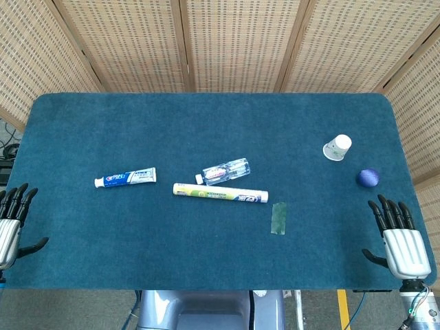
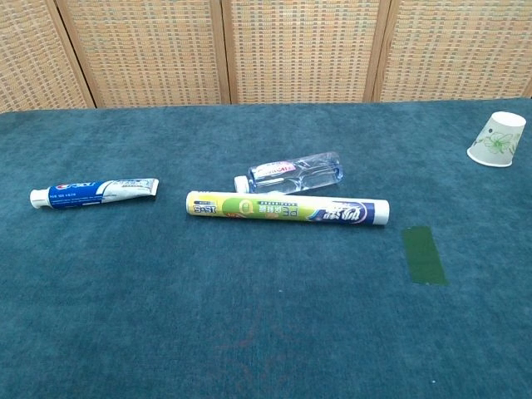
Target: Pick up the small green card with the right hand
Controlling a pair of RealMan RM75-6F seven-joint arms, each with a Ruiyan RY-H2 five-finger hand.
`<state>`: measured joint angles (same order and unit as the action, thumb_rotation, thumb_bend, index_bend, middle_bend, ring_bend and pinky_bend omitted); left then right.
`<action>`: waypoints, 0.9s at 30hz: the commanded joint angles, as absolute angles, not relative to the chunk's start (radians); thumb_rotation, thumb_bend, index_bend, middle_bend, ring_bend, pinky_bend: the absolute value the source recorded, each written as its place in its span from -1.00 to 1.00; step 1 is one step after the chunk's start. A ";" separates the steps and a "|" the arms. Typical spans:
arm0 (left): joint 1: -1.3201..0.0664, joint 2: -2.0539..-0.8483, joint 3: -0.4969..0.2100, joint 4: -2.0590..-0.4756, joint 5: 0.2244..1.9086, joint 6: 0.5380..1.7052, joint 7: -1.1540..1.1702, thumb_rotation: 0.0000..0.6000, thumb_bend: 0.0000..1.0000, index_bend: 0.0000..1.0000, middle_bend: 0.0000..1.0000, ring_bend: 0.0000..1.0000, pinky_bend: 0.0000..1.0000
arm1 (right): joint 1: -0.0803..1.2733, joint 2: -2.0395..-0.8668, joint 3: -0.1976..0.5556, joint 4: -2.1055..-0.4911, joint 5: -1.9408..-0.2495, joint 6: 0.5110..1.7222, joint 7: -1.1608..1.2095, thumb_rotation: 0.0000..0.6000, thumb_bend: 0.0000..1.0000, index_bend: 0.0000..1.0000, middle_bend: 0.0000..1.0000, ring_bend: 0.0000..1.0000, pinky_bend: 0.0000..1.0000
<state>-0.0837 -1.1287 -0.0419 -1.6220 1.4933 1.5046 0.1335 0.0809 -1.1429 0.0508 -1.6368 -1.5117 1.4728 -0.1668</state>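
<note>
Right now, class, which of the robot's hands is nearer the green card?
Right. The right hand sits at the table's near right corner, right of the green card. The left hand is at the far left edge.

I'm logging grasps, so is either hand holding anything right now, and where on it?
Nothing is held. The right hand and left hand are open at the table's near corners; the green card lies untouched.

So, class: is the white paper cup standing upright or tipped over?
Neither, it's upside down. The white paper cup stands on its rim on the blue table cloth, with its flowered wall showing in the chest view.
</note>
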 commanded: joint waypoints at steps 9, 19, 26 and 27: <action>-0.083 -1.126 -0.045 -1.625 1.489 1.505 0.126 1.00 -0.90 -1.00 -1.00 -1.00 -1.00 | 0.086 -1.159 0.045 -1.652 -1.530 1.474 -0.198 1.00 -0.82 -0.94 -1.00 -1.00 -1.00; -0.083 -1.123 -0.043 -1.627 1.497 1.506 0.119 1.00 -0.90 -1.00 -1.00 -1.00 -1.00 | 0.131 -1.239 0.036 -1.733 -1.550 1.409 -0.342 1.00 -0.79 -0.94 -1.00 -1.00 -1.00; -0.081 -1.121 -0.043 -1.626 1.499 1.509 0.109 1.00 -0.90 -1.00 -1.00 -1.00 -1.00 | 0.177 -1.323 0.064 -1.791 -1.492 1.345 -0.464 1.00 -0.74 -0.94 -1.00 -1.00 -1.00; -0.082 -1.121 -0.043 -1.626 1.499 1.508 0.107 1.00 -0.89 -1.00 -1.00 -1.00 -1.00 | 0.184 -1.337 0.070 -1.797 -1.477 1.337 -0.482 1.00 -0.73 -0.94 -1.00 -1.00 -1.00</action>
